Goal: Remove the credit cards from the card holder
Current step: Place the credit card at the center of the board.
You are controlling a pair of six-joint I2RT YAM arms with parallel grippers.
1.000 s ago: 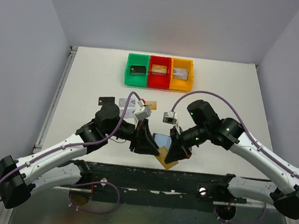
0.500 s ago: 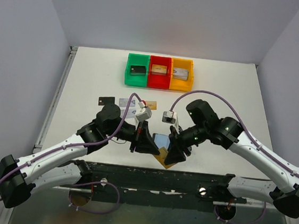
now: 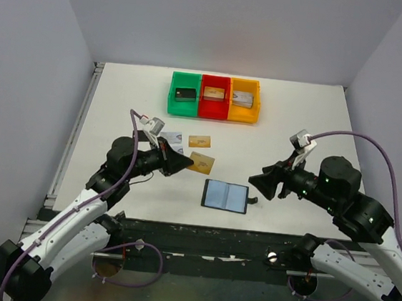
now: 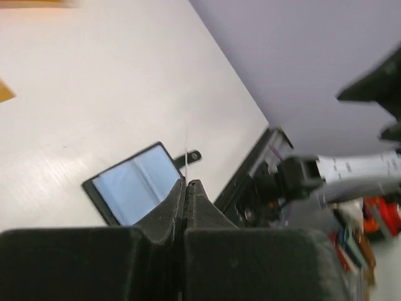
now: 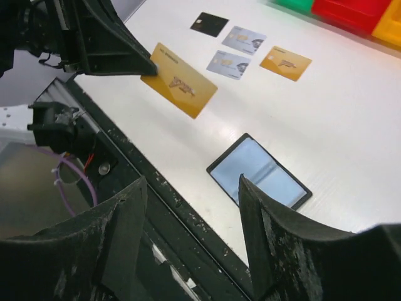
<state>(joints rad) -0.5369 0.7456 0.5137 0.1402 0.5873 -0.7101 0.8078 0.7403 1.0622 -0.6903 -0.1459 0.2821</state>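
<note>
The card holder (image 3: 225, 195) lies open and flat near the table's front edge, its blue-grey inner faces up; it also shows as the wallet (image 5: 260, 171) and as the holder (image 4: 135, 185). My left gripper (image 3: 182, 163) is shut on a tan-gold credit card (image 3: 201, 163), held in the air left of the holder; the same card (image 5: 180, 80) sticks out of the left gripper's fingers (image 5: 122, 47). My right gripper (image 3: 256, 185) stands open and empty right of the holder, apart from it, and its own view shows that gripper (image 5: 191, 180) spread wide.
Loose cards lie behind the holder: a black card (image 5: 209, 24), two silver cards (image 5: 244, 39) (image 5: 227, 64) and a gold card (image 5: 286, 63). Green (image 3: 185, 93), red (image 3: 214, 96) and yellow (image 3: 244, 100) bins with cards stand at the back. The black front rail (image 5: 188, 216) runs below the table edge.
The left gripper shut on the gold card and drew it out and away to the left. The right gripper opened, let go of the holder and pulled back right. The holder now lies flat.
</note>
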